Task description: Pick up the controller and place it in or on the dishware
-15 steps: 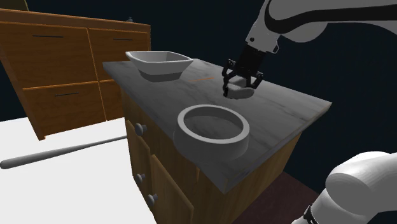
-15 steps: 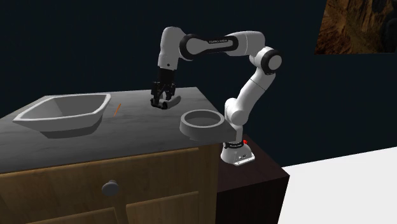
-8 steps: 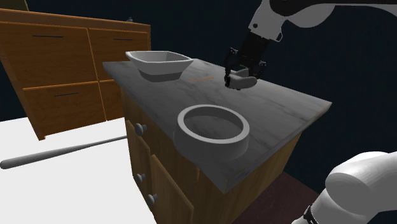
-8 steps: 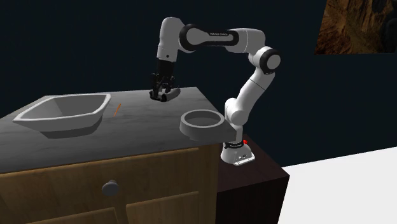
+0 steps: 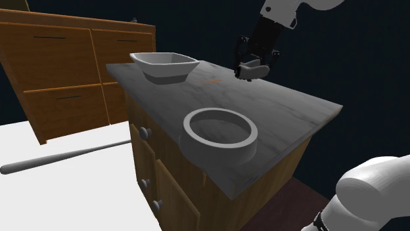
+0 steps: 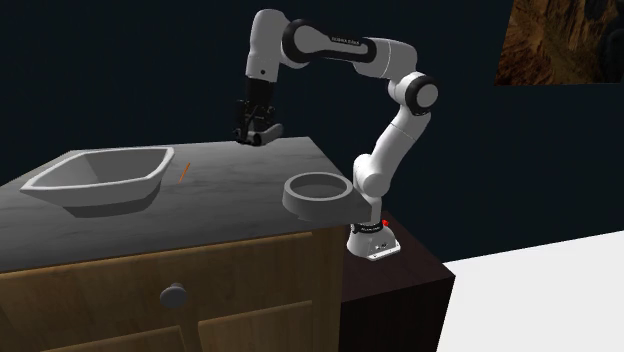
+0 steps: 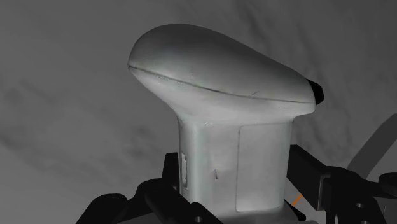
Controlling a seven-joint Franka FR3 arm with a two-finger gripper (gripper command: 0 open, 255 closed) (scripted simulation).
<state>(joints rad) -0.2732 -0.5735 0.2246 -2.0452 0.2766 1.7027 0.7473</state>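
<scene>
In the shoulder view, the gripper point(image 5: 251, 63) hangs in the air beyond the round bowl point(image 5: 219, 135), and its jaws are closed tight on the pale controller point(image 5: 253, 68), which is clear of the grey counter point(image 5: 299, 108). In the second exterior view, the gripper point(image 6: 254, 129) holds the controller up behind the round bowl point(image 6: 320, 196) and to its left. In the wrist view, the black fingers point(image 7: 170, 181) clasp the controller's point(image 7: 222, 89) narrow stem from both sides, with its rounded head sticking out sideways, toward the top of the picture.
</scene>
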